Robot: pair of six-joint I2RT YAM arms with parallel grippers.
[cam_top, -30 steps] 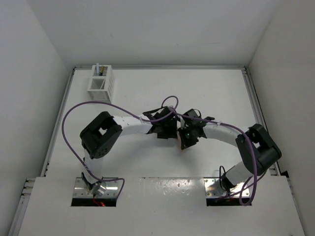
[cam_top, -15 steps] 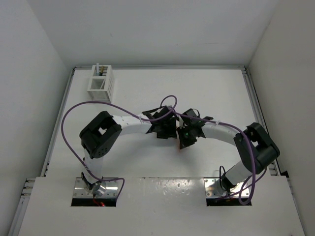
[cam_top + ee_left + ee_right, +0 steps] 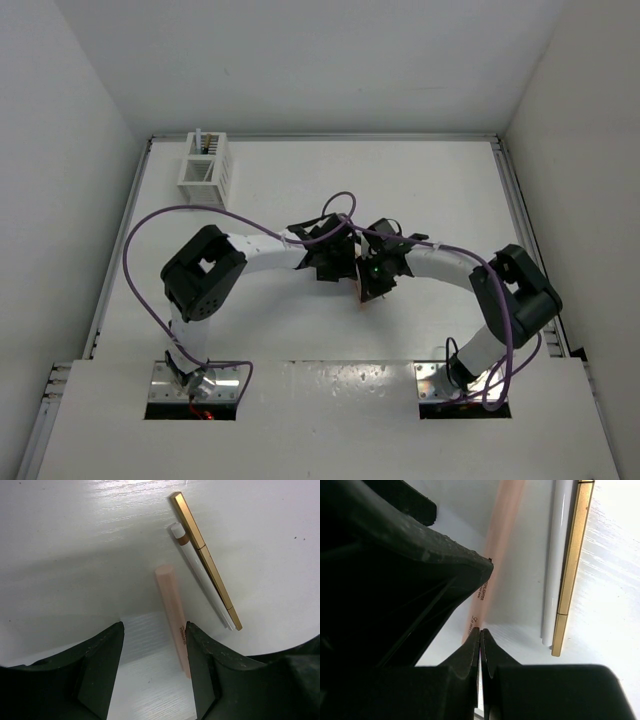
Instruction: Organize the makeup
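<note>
**Far left corner.** White slatted box, square, standing on the tabletop. Upright sticks show above its rim; their colours are too small to tell.

**Centre, left side.** Left claw, pointing down at the tabletop with its jaws standing apart and gripping nothing. From above it sits close against the right claw at mid-table.

**Centre, three sticks lying flat.**
- Salmon pink stick, with dark printed lettering. Its near end lies between the left claw's fingers, close against the right-hand one. Whether they touch cannot be told.
- White stick, with a brown band near its far tip. It lies just beside the pink one, angled away from it.
- Gold stick, square-edged, pressed side by side along the white stick and reaching a little beyond it at both ends.

**Centre, right side.** Right claw, jaws closed tight on nothing. Its tips are just beside the near end of the salmon pink stick.
</note>
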